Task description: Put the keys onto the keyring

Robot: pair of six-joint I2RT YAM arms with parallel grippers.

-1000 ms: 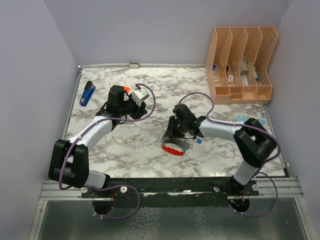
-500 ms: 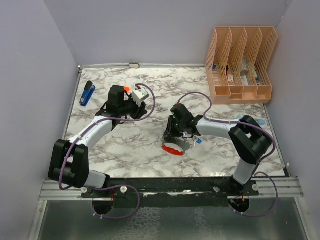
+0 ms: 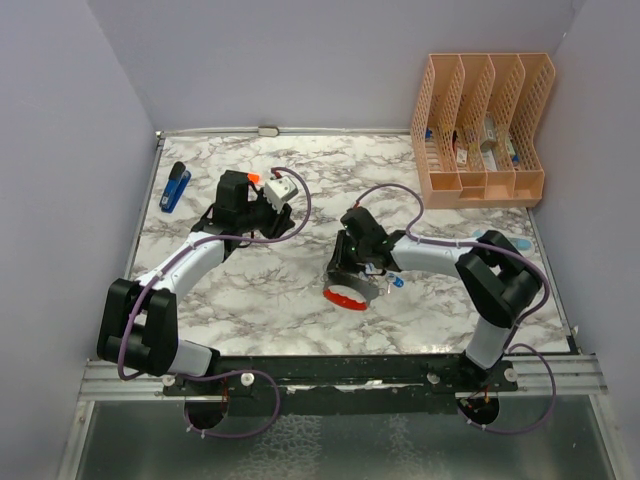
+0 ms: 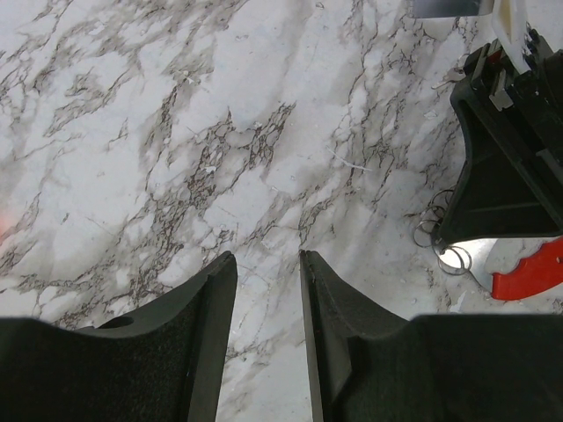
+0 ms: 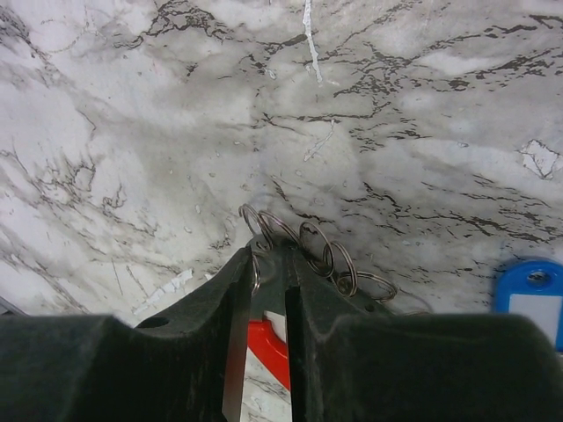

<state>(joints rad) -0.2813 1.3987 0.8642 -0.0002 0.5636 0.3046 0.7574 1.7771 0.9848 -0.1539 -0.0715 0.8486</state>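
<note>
The keyring lies at mid-table, its red loop (image 3: 347,297) showing below my right gripper (image 3: 345,277). In the right wrist view the right gripper (image 5: 268,264) is still part open at the keyring's grey band (image 5: 271,272). Several thin wire rings (image 5: 327,255) fan out round the fingertips, and the red loop (image 5: 268,347) shows between the fingers. One blue-headed key (image 3: 397,283) lies just right of the gripper and also shows in the right wrist view (image 5: 535,288). My left gripper (image 3: 262,205) hovers to the upper left; in its wrist view the left gripper (image 4: 268,264) is open and empty over bare marble. Other keys are hidden.
An orange file organizer (image 3: 480,125) stands at the back right. A dark-blue stapler-like thing (image 3: 175,187) lies at the far left. A pale-blue flat item (image 3: 488,237) lies right of the right arm. The left wrist view shows the right gripper (image 4: 506,167) and the red loop (image 4: 528,272).
My right gripper shifted slightly left and its arm turned a little over the keyring. The left arm has not moved.
</note>
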